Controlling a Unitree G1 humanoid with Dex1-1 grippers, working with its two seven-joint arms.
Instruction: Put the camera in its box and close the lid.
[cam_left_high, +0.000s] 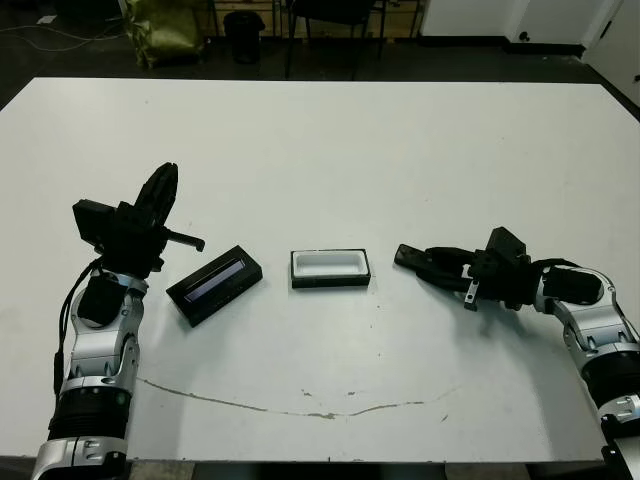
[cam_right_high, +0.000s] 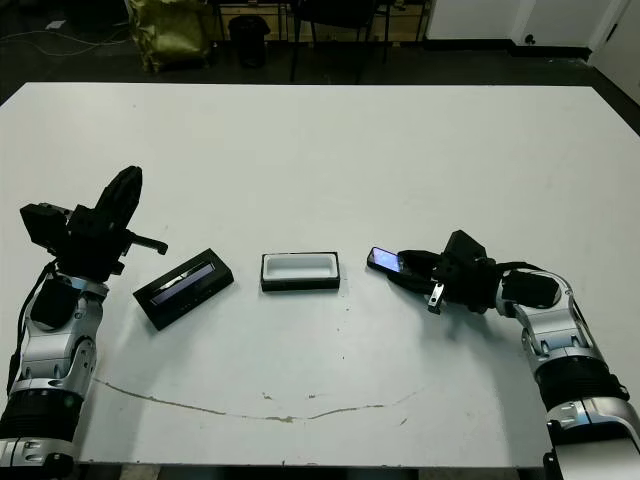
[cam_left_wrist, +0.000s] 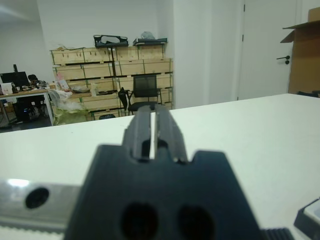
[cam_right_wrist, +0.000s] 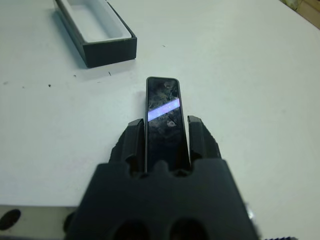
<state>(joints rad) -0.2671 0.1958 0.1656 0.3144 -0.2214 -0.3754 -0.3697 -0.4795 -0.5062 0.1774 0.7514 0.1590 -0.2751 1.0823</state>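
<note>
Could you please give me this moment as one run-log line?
right gripper: shut on camera | box: open, empty | lid: on table | left gripper: shut, raised

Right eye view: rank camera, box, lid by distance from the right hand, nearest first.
1. camera: between the right hand's fingers, sticking out toward the box.
2. box: open, mid-table, just beyond the camera's tip.
3. lid: farthest, past the box, lying angled near the left hand.

The camera's (cam_right_wrist: 163, 117) rear end is hidden inside the right gripper (cam_right_wrist: 165, 131); the box (cam_right_wrist: 95, 30) is cut by the upper edge of the right wrist view.
</note>
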